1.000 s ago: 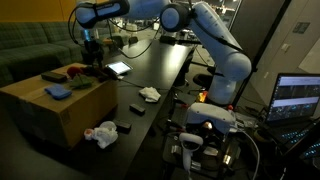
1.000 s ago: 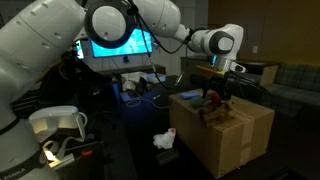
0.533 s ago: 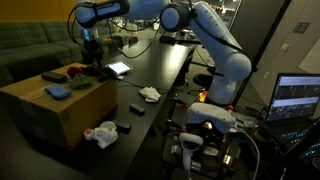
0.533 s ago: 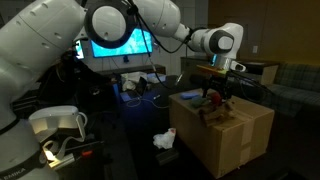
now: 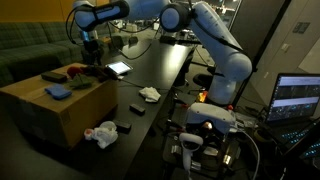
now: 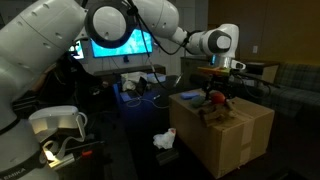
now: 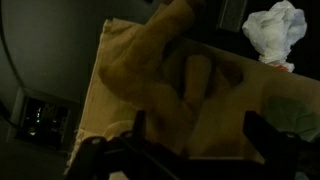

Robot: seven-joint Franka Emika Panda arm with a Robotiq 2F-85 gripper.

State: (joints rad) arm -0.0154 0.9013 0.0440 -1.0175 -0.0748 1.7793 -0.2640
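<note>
Hovering my gripper (image 5: 92,52) over tan soft lump (image 7: 170,70) on brown cardboard box (image 5: 50,115) | fingers released | white crumpled cloth (image 7: 272,30) 1 o'clock

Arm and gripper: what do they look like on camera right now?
The arm is made of thick, rounded white segments with dark bands and dark round caps at the joints. The gripper is black and boxy. In the wrist view its two fingers show as dark, blunt prongs. No markings are legible in this dim light.

Wrist view is dark and blurred: brown thing (image 7: 185,75) hard to make out, fingers (image 7: 263,132) clipped by bottom edge.
</note>
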